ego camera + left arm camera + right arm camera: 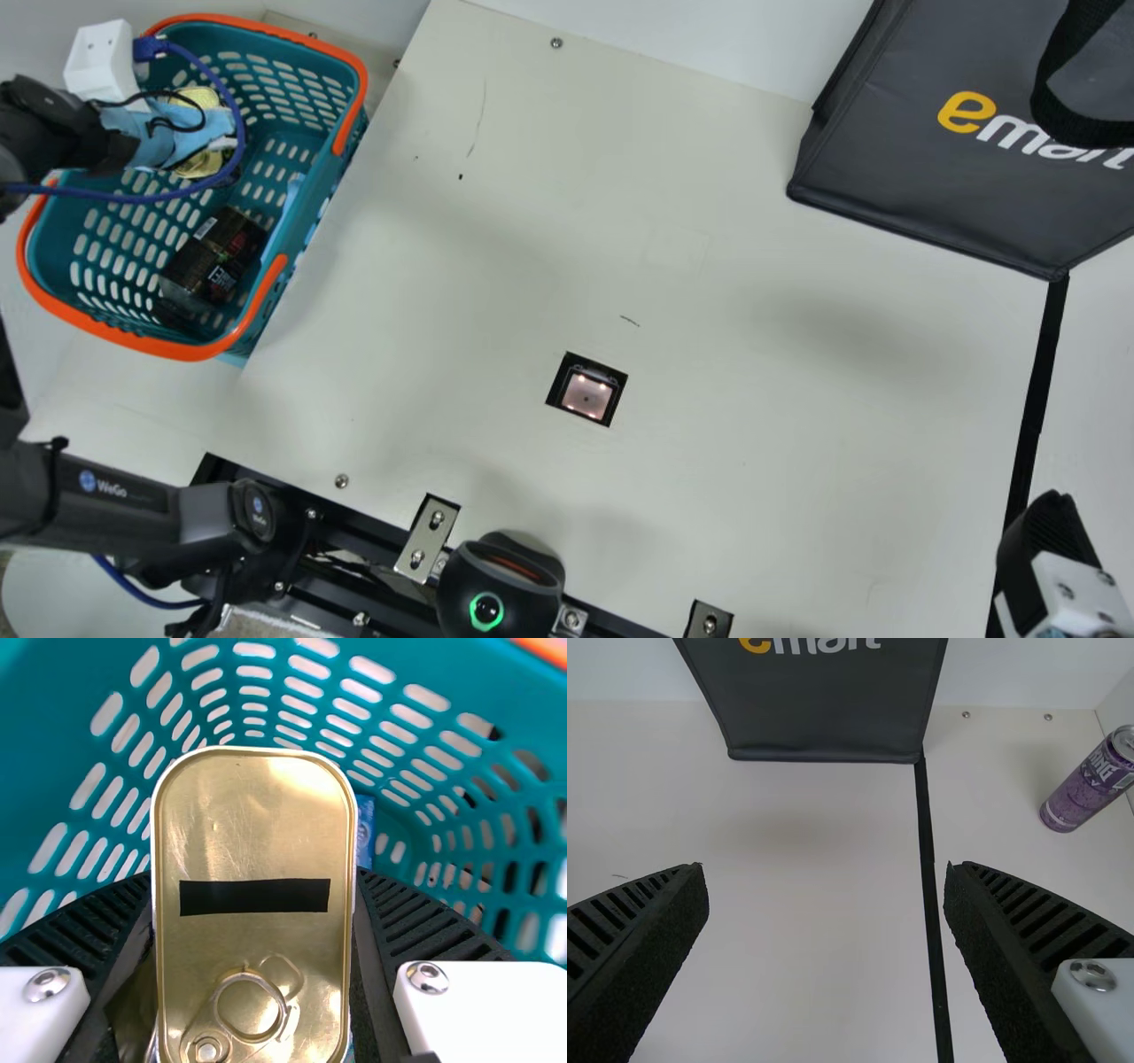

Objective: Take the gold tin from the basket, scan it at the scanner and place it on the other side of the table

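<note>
Cream tabletop (753, 425) spread between our two end effectors. Beyond the right gripper (1050, 532) we saw a dark grey bag (886, 186); around the left gripper (186, 133) stood a teal basket (111, 333) with an orange rim. Our right gripper's fingers were wide apart, with nothing between them. Ahead of its fingertips, past the black strip (1036, 399), was a purple can (1090, 784). Near our left gripper, inside the basket, lay a dark printed item (213, 257). Our left gripper had the gold tin (257, 833) pinched between its fingers, within the basket. Between both grippers, the scanner (586, 395) glowed in the table.
</note>
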Robot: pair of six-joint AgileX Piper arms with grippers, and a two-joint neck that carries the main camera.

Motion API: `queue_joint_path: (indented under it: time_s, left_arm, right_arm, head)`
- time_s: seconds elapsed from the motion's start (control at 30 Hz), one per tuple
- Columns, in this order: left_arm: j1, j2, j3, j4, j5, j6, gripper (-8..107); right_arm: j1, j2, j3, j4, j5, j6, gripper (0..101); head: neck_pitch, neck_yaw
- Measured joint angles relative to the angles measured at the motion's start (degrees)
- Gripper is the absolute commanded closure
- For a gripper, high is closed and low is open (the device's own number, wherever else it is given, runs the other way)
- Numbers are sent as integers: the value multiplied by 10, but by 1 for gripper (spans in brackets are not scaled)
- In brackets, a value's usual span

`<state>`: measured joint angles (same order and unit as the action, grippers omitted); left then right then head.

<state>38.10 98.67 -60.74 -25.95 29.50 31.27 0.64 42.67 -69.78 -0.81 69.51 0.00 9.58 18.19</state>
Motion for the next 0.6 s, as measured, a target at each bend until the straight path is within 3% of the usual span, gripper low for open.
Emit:
queue_joint_path:
  time_s: [0.6]
  left_arm:
    - [-58, -184, 24, 46, 99, -43, 107]
  right_arm:
    - [0, 0, 0, 0, 0, 0, 6]
  head:
    - [0, 0]
